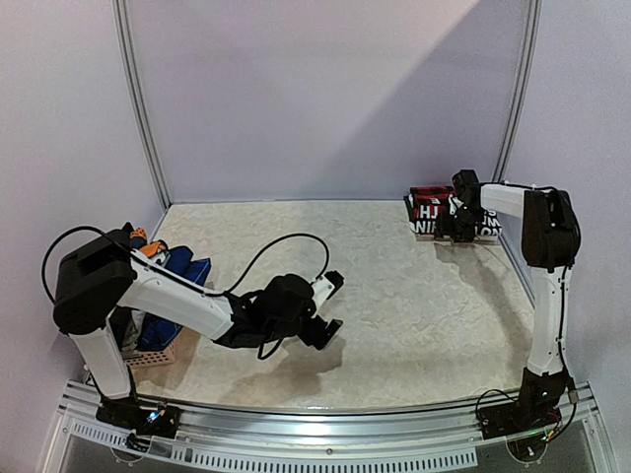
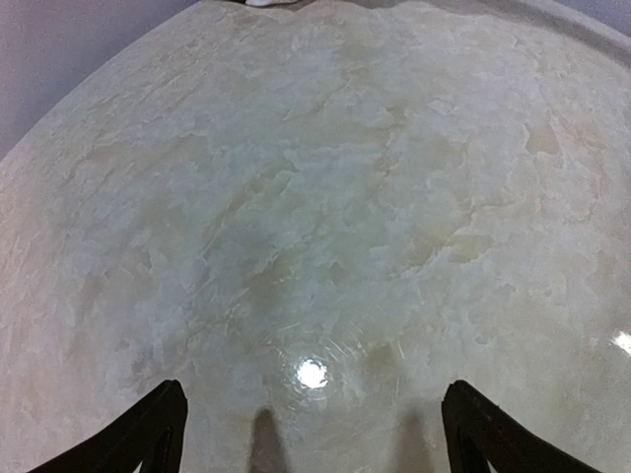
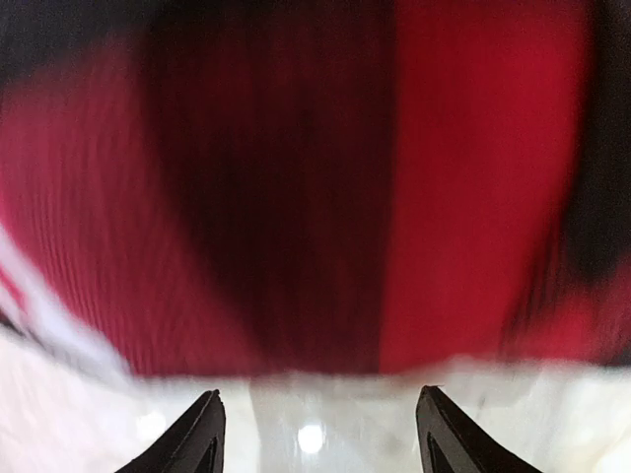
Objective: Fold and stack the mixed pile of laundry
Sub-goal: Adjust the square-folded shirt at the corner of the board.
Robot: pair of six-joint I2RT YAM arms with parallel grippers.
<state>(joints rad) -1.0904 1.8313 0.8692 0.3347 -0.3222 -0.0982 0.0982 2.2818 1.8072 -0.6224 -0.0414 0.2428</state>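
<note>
A folded red-black plaid shirt with white lettering [image 1: 430, 211] lies at the far right of the table. My right gripper [image 1: 461, 225] hangs at its near right edge. In the right wrist view the red-black plaid shirt [image 3: 296, 197] is a close blur just beyond the open right gripper [image 3: 320, 419], with only table between the fingertips. The rest of the mixed laundry pile [image 1: 182, 276], blue, navy and orange pieces, sits bunched at the left behind my left arm. My left gripper [image 1: 331, 305] is wide open over bare table, and the left wrist view shows the left gripper [image 2: 315, 424] holding nothing.
A small pinkish woven basket [image 1: 156, 357] holds the pile at the left edge, beside the left arm's base. The marbled tabletop [image 1: 394, 315] spreads between the two arms. Pale walls and metal posts close the back and both sides.
</note>
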